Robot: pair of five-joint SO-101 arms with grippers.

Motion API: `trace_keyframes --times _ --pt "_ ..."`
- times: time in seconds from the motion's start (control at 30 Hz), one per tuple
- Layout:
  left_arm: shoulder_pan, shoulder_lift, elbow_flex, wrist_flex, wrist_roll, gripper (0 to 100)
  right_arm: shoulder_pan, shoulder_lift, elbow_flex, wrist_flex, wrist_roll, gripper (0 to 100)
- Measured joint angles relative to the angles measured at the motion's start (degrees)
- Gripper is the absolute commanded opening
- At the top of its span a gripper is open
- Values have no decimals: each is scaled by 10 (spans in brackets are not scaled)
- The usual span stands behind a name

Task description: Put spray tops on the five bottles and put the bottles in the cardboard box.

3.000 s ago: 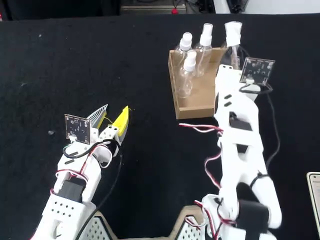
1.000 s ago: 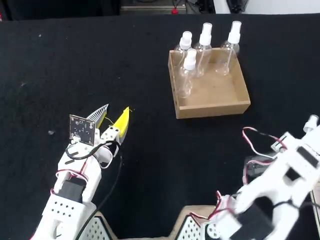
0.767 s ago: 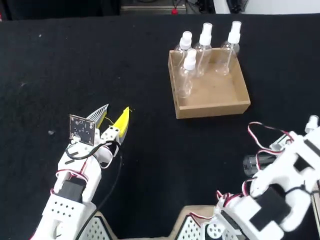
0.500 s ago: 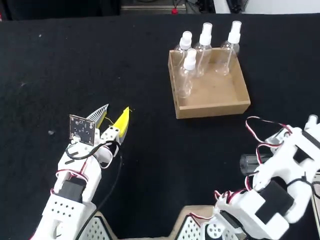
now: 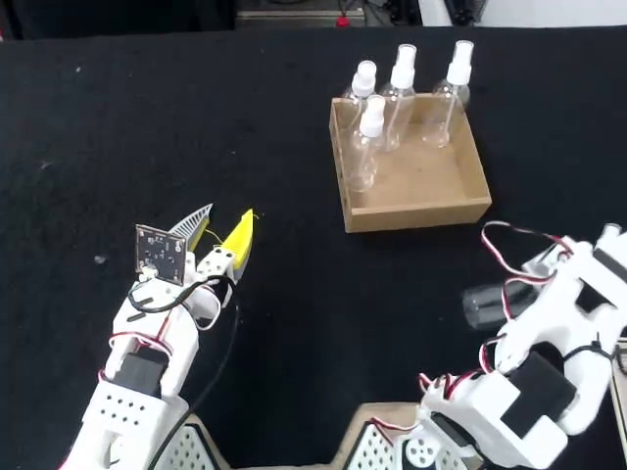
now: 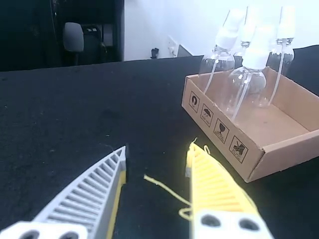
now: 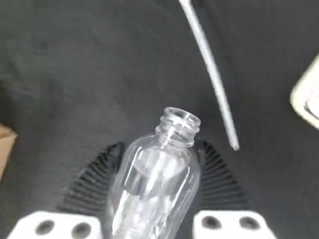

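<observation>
My right gripper (image 7: pixel 160 145) is shut on a clear bottle (image 7: pixel 158 184) with a bare open neck; in the high view this bottle (image 5: pixel 484 305) lies sideways at the right arm's tip, in front of the cardboard box (image 5: pixel 416 201). A loose spray top lies close by, its thin tube (image 7: pixel 208 67) on the cloth beyond the bottle's neck and its white head (image 5: pixel 611 233) at the table's right edge. Several bottles with white spray tops (image 5: pixel 377 113) stand along the box's far and left sides. My left gripper (image 5: pixel 228 212) is open and holds nothing, left of the box (image 6: pixel 249 127).
The table is covered in black cloth. A white flat object (image 5: pixel 615 364) lies at the right edge beside the right arm. A loose yellow thread (image 6: pixel 164 185) hangs at the left gripper's yellow finger (image 6: pixel 217 191).
The right arm left a capped bottle in the box, swung to the front right, and now holds an uncapped bottle, which has shifted slightly left. The left arm has stayed still.
</observation>
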Motion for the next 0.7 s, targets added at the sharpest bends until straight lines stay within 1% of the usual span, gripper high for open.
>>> trace_keyframes --times 0.2,0.3,0.33,0.43,0.47,0.6,0.7 --pt "0 0 0 0 0 195 -62 0 -8 -5 145 85" --pt "0 0 0 0 0 195 -82 0 -9 -7 186 91" --pt "0 0 0 0 0 195 -90 0 -9 -7 195 109" --pt "0 0 0 0 0 195 -108 0 -9 -7 212 189" --pt "0 0 0 0 0 195 -113 0 -9 -7 214 201" --pt "0 0 0 0 0 195 -118 0 -11 7 214 203" --pt "0 0 0 0 0 195 -118 0 -48 56 177 205"
